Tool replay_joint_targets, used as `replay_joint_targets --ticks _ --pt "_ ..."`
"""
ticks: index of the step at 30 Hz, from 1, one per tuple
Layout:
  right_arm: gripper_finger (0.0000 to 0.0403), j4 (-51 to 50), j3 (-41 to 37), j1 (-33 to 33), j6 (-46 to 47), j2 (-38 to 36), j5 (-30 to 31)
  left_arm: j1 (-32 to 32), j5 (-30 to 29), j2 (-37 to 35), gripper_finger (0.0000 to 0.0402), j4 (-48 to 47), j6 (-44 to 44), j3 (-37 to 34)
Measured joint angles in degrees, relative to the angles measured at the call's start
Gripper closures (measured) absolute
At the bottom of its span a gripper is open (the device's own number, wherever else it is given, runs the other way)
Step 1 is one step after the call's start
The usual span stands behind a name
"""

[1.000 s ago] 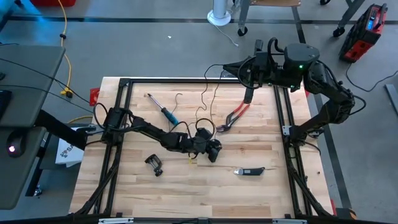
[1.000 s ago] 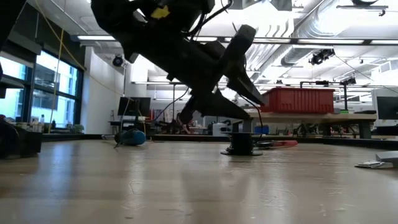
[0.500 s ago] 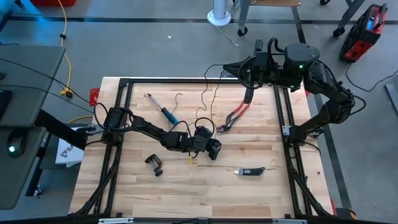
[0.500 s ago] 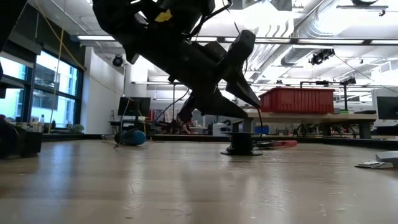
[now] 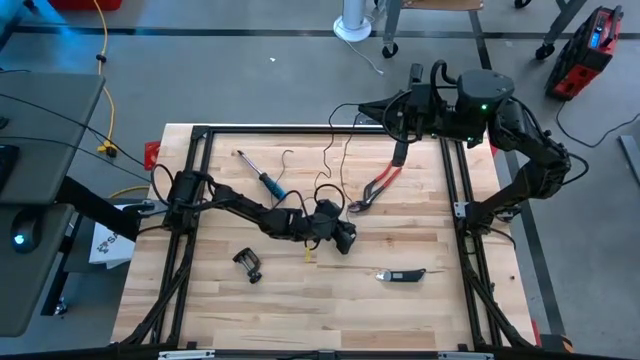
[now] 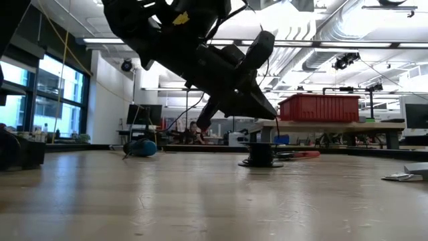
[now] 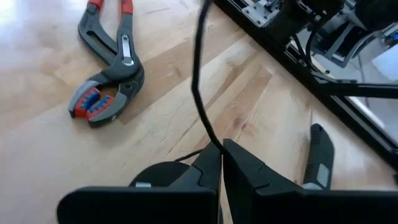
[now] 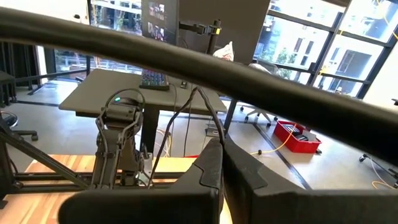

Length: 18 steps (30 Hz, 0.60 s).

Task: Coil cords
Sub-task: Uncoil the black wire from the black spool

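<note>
Left gripper (image 7: pixel 221 163), mid-frame in the high view, looks clenched on the thin cord (image 7: pixel 198 74) above its reel (image 6: pixel 259 156). Right gripper (image 8: pixel 222 163) clenched on the cord, upper right. Wind slowly, keep tension gentle.

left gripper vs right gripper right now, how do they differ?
The left gripper is low over the table's middle, near the red pliers; the right gripper is parked high at the table's far edge. The left gripper is pinching the thin dark cord; the right gripper holds it too. Both are shut.
</note>
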Motion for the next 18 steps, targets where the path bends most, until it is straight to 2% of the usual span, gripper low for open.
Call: replay_joint_targets --ticks 5,10,14,16,18 --pt "0.0380 1.7 0.0 0.1 1.2 0.0 0.1 1.1 2.9 -2.4 0.0400 -1.2 -0.7 0.0" --pt "0.0304 0.6 0.0 0.1 4.4 0.0 1.4 1.7 5.6 -7.9 0.0401 -5.9 3.7 0.0" --pt "0.0242 0.2 0.0 0.6 4.6 -0.1 10.2 1.7 10.7 -13.9 0.0401 -14.1 7.3 0.0" --pt "0.0218 -0.3 0.0 0.6 4.5 -0.3 16.1 1.3 13.2 -17.0 0.0401 -19.3 7.8 0.0" --pt "0.0201 -0.8 0.0 0.0 4.7 -0.5 19.3 0.7 15.5 -20.3 0.0401 -23.5 7.8 0.0"
